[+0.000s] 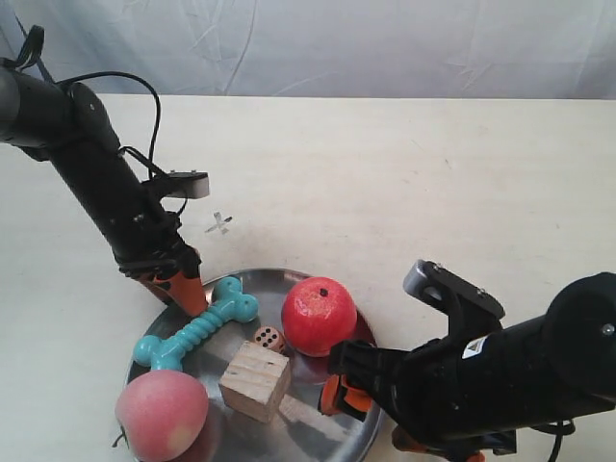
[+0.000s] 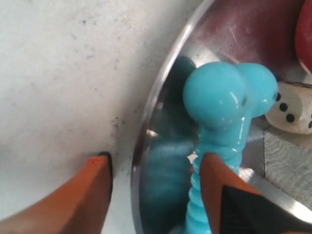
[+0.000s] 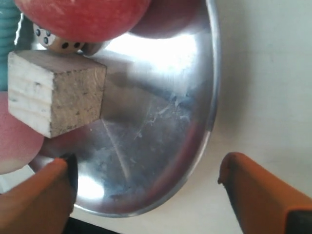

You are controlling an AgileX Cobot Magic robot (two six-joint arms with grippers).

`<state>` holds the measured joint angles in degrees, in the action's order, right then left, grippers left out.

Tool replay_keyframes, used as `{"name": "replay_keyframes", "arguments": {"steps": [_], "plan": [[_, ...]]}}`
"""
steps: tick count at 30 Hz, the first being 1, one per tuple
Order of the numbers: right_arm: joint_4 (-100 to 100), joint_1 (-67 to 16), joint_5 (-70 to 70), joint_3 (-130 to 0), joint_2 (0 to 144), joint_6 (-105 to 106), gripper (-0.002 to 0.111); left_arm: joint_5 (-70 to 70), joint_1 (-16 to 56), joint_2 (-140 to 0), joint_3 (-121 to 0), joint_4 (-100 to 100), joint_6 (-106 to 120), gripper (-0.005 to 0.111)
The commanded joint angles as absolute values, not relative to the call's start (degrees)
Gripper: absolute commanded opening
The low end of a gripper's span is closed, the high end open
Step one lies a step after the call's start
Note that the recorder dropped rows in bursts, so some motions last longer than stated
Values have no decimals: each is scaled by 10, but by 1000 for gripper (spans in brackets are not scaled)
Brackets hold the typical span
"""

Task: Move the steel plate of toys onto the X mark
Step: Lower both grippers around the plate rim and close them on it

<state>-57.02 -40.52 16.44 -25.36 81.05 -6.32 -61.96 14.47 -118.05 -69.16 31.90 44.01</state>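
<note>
The steel plate (image 1: 322,428) lies near the table's front and holds a teal bone (image 1: 197,327), a red apple (image 1: 320,316), a pink peach (image 1: 162,414), a wooden cube (image 1: 255,382) and a die (image 1: 269,338). The X mark (image 1: 219,223) is on bare table just beyond the plate. My left gripper (image 2: 155,158) is open astride the plate's rim (image 2: 146,131), one finger on the table, the other inside against the bone (image 2: 219,97). My right gripper (image 3: 146,163) is open astride the opposite rim (image 3: 212,97), near the cube (image 3: 53,92).
A creased white cloth (image 1: 385,43) hangs behind the table's far edge. A black cable (image 1: 144,96) loops off the left arm. Pale tabletop (image 1: 433,183) stretches beyond and to the right of the plate.
</note>
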Motion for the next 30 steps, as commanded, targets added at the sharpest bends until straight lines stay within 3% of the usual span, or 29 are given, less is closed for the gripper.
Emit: {"name": "replay_keyframes", "arguments": {"steps": [1,12,24,30], "plan": [[-575,-407,159,-251,821,-62,78,-610,150,-1187,-690,299,420,53],[-586,-409,159,-251,840,-62,78,-612,150,-1187,-690,299,420,53],[-702,-508,60,-251,855,-62,78,-617,150,-1187,-690,299,420,53],[-711,-510,54,-251,871,-62,78,-618,150,-1187,-690,301,420,53]]}}
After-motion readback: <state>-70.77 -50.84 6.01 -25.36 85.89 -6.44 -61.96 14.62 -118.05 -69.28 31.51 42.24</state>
